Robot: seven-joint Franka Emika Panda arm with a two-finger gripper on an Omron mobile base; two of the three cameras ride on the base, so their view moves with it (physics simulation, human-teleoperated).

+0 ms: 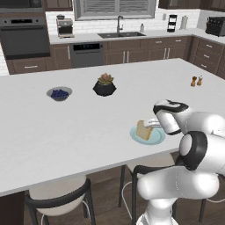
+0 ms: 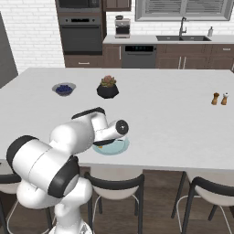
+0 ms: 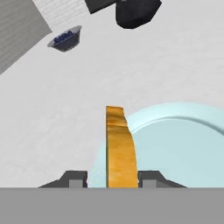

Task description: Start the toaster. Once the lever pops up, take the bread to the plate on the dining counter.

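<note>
The golden-tan bread (image 1: 143, 130) stands on edge, leaning on the pale blue-green plate (image 1: 154, 139), near the front edge of the white dining counter (image 1: 88, 127). My gripper (image 1: 152, 124) reaches in level from the right, just above the plate. In the hand view the bread (image 3: 119, 144) rises between my gripper's (image 3: 113, 177) two tips over the plate (image 3: 183, 144). A gap shows between the left tip and the slice, so the jaws stand open around it. The black toaster (image 1: 215, 25) sits far off on the back right wall counter.
A bowl of blue berries (image 1: 59, 93) and a dark potted plant (image 1: 104, 85) stand further back on the island. Salt and pepper shakers (image 1: 197, 81) are at the right. Dark stools (image 1: 57, 197) line the near edge beneath the counter.
</note>
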